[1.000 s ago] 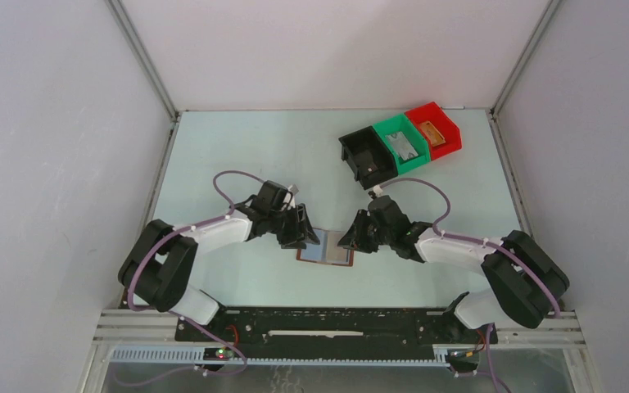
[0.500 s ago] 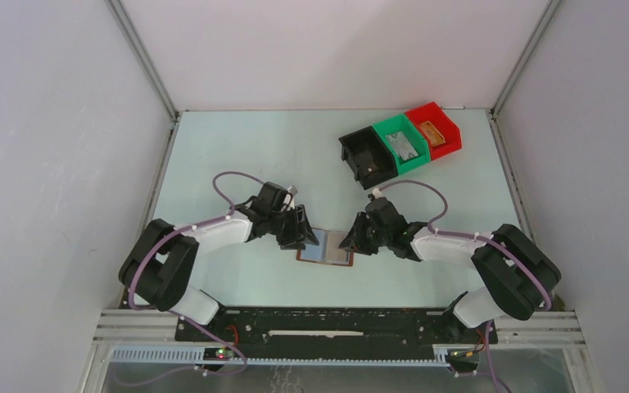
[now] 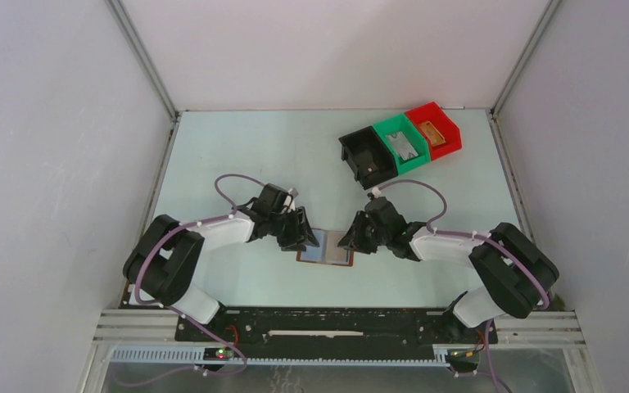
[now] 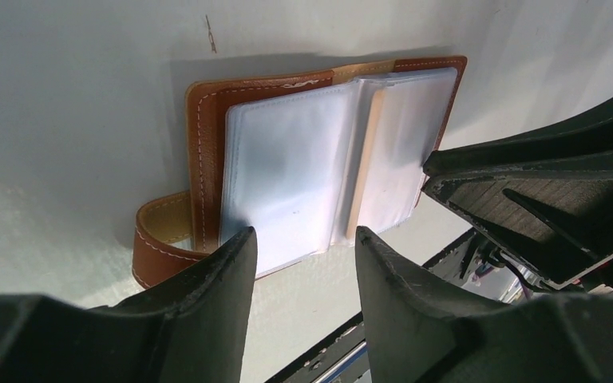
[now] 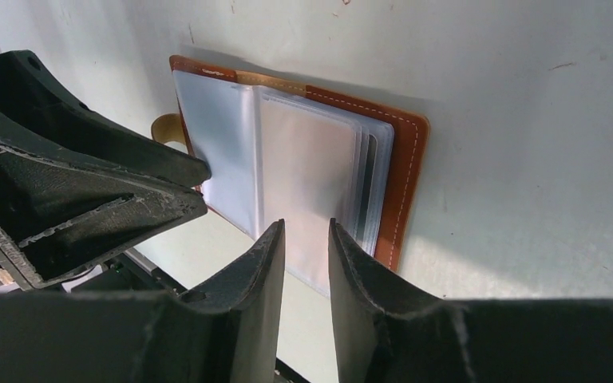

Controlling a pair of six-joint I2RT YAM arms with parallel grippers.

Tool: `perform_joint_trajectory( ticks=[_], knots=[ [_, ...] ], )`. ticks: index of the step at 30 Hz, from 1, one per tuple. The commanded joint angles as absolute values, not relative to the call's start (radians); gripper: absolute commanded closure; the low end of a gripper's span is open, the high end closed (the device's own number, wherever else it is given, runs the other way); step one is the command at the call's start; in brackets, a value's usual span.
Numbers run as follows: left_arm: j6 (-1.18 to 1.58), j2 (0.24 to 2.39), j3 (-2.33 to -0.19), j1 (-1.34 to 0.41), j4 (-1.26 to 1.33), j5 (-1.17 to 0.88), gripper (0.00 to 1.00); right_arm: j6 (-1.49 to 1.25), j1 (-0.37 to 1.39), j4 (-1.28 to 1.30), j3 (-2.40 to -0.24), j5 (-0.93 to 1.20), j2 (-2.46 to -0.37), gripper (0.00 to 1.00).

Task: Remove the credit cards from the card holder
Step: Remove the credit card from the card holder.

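Note:
The card holder [image 3: 326,249] lies open on the table, brown leather with clear sleeves and a strap tab [image 4: 160,239]. It shows in the left wrist view [image 4: 207,136] and the right wrist view [image 5: 407,175]. A tan card edge [image 4: 363,159] shows between sleeves, and dark card edges [image 5: 369,179] show in the right stack. My left gripper [image 3: 303,235] [image 4: 303,239] is open and empty over the holder's left edge. My right gripper [image 3: 352,238] [image 5: 305,231] hangs over the right sleeves, jaws a narrow gap apart, with nothing between them.
A black bin [image 3: 367,160], a green bin [image 3: 397,131] holding a grey card [image 3: 408,147], and a red bin [image 3: 442,123] holding an orange card [image 3: 432,133] stand at the back right. The two grippers are close together over the holder.
Both arms' elbows have shifted slightly. The grippers stay at the holder's two sides, and the holder has not moved.

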State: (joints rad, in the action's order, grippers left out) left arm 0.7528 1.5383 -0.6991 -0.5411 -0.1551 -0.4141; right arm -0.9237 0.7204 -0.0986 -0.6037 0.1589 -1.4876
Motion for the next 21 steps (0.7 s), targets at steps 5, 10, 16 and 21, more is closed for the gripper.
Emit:
perform_joint_trajectory(
  ticks=[5,10,16,21],
  knots=[
    [0.747,1.551,-0.678,-0.538,-0.138,-0.406,0.46,-0.946,0.735,-0.166,-0.609,0.169,-1.525,0.65],
    [0.746,1.55,-0.677,-0.538,-0.138,-0.407,0.46,-0.949,0.737,-0.143,-0.609,0.135,-1.489,0.65],
    [0.744,1.549,-0.673,-0.538,-0.138,-0.407,0.46,-0.94,0.734,-0.104,-0.593,0.085,-1.433,0.65],
    [0.745,1.549,-0.67,-0.538,-0.134,-0.408,0.46,-0.939,0.734,-0.111,-0.584,0.094,-1.454,0.65]
  ],
)
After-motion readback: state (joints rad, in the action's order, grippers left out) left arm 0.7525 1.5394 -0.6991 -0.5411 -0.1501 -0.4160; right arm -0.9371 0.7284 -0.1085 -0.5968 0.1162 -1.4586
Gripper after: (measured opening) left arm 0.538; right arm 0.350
